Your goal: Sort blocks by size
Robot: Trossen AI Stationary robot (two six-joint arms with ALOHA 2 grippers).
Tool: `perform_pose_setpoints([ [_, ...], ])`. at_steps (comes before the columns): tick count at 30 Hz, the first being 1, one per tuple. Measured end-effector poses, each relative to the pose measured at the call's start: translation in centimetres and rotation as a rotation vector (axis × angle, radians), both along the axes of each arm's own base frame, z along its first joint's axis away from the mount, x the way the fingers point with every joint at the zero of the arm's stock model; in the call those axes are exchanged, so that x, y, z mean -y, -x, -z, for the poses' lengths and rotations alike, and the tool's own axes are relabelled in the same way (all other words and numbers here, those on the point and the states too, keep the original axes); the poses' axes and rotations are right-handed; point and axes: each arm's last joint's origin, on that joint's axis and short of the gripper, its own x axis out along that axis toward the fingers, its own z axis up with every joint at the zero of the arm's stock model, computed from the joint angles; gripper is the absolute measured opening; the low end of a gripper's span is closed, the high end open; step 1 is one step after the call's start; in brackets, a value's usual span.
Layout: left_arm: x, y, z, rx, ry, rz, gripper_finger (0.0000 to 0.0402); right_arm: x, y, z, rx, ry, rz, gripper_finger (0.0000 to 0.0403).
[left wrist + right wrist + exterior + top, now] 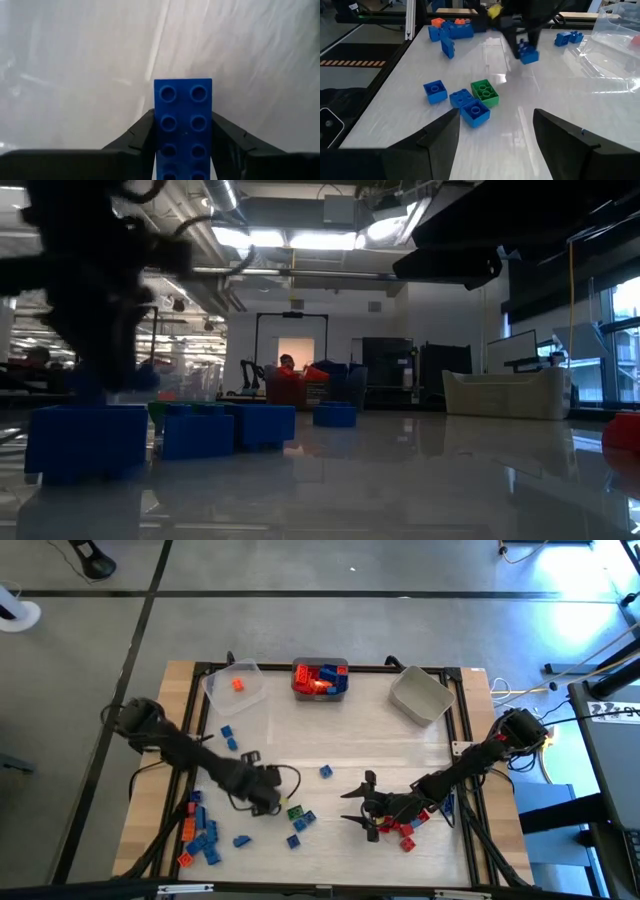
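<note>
**Left wrist view says you've got a blue brick, now don't fumble it**

Left wrist view shows your left gripper (182,145) pinching a long blue two-stud-wide block (182,125) by its long sides, with just the end of the brick sticking out past the fingertips. In the right wrist view that same block (527,54) hangs just off the table, so it looks lifted already.

Your right gripper (496,132) sits spread wide with nothing between the fingers, well above the near right of the table beside the red pile (405,830).

What could bite you, as I see it: the grip is only on the smooth side walls, so a fast swing toward the bins could let the brick pivot or slide out. The carry to the bins also passes over loose blue bricks (226,734), so go too low and you'll knock them around.

Counts from the high view:
- 3 bins along the far edge: the clear one holding 1 orange brick, a middle bin (320,678) full of red, orange and blue, and a grey bin (420,695) that looks empty.
- 1 green block (485,92), with 3 blue ones touching or just beside it.
- 1 lone blue block (326,772) mid-table.
- The near left pile (200,835) is too jumbled to count exactly.
</note>
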Motion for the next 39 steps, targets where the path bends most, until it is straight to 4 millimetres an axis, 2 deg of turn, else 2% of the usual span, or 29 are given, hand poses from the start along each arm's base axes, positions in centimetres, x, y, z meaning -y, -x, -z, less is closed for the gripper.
perform_pose_setpoints([
  [6,-5.0,-2.1,-3.2,0.099,-0.026,-0.014,0.0127,0.0,0.0,0.0,-0.002,0.010,-0.003,0.0248],
  [13,-11.4,-4.2,-5.5,0.242,-0.081,-0.057,0.0128,0.0,0.1,0.2,-0.017,0.035,-0.007,0.0248],
  [18,-15.6,-4.9,-6.3,0.320,-0.144,-0.106,0.0130,0.1,0.1,0.2,-0.018,0.046,-0.009,0.0248],
  [26,-21.4,-4.6,-6.8,0.394,-0.198,-0.164,0.0132,0.2,0.1,0.2,-0.014,0.103,0.010,0.0248],
  [33,-25.7,-3.6,-7.2,0.460,-0.215,-0.274,0.0133,0.4,0.2,0.5,-0.027,0.137,0.053,0.0248],
  [39,-28.9,-4.3,-7.5,0.485,-0.208,-0.307,0.0133,1.2,-0.1,0.7,-0.039,0.149,0.082,0.0248],
])
